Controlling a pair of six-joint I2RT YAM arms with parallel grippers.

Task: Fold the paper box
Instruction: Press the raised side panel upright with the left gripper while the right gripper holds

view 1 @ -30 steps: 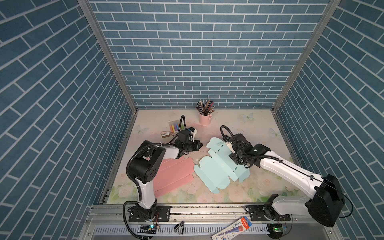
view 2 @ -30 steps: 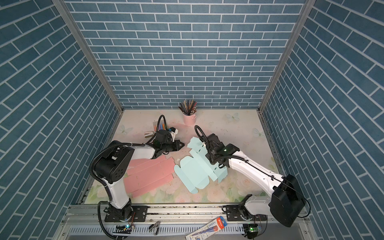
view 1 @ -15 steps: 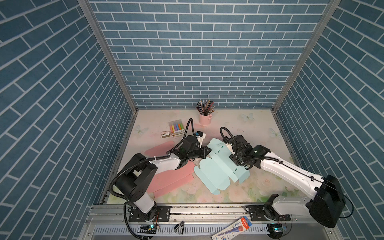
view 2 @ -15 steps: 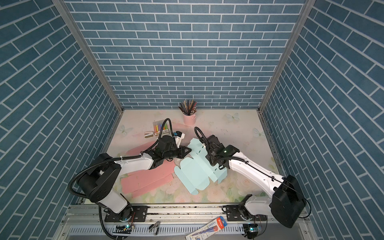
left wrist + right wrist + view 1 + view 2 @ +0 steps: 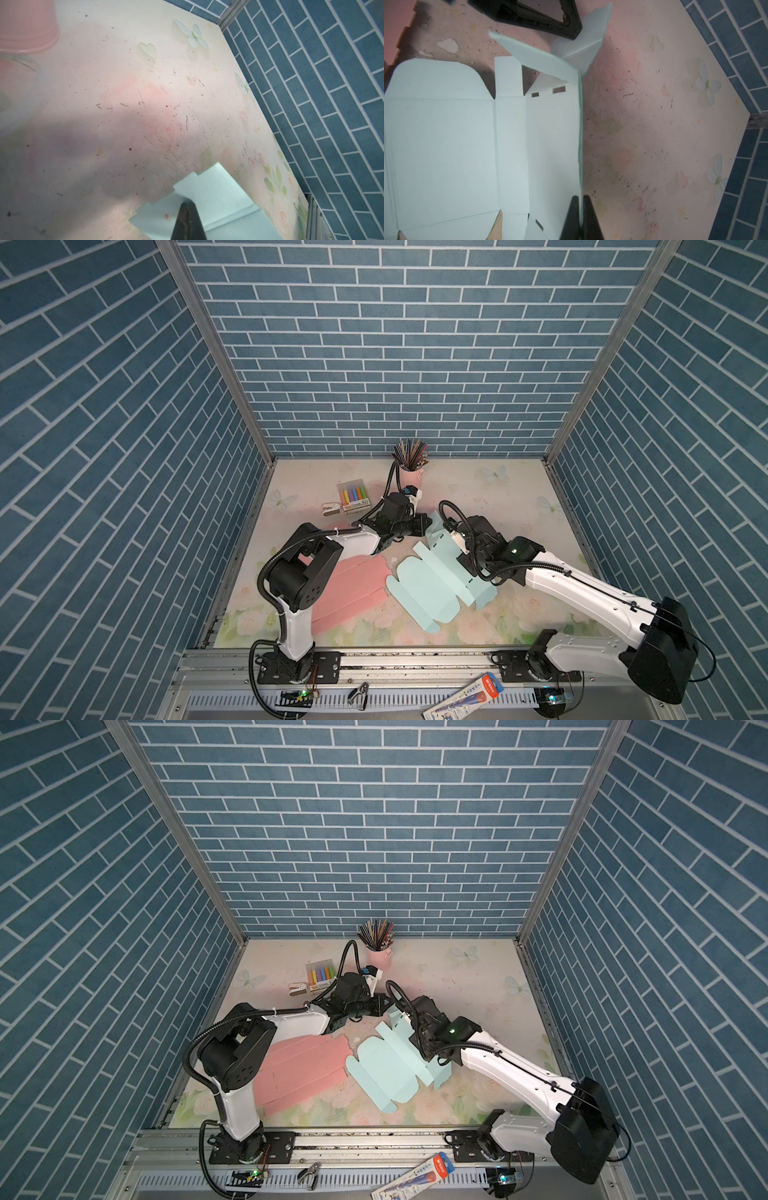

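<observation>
The light blue paper box (image 5: 432,589) lies mostly flat on the table in both top views, with its far side panel and end flap raised. My right gripper (image 5: 580,199) is shut on the edge of that upright side panel (image 5: 579,124). The panel runs edge-on between the fingers. My left gripper (image 5: 427,524) is shut. Its tip rests against the raised far flap (image 5: 218,187) and shows no paper between the fingers. In the right wrist view the left gripper's fingertips (image 5: 574,31) sit beside that flap.
A flat pink paper sheet (image 5: 353,589) lies left of the blue one, partly under the left arm. At the back stand a pink cup of pencils (image 5: 409,472), a highlighter pack (image 5: 353,495) and a small stapler (image 5: 331,509). A clip (image 5: 359,691) and a pen packet (image 5: 465,695) lie on the front rail.
The left arm has swung and its shut gripper has moved right, reaching the blue box's far flap. The right gripper has kept its hold almost unmoved.
</observation>
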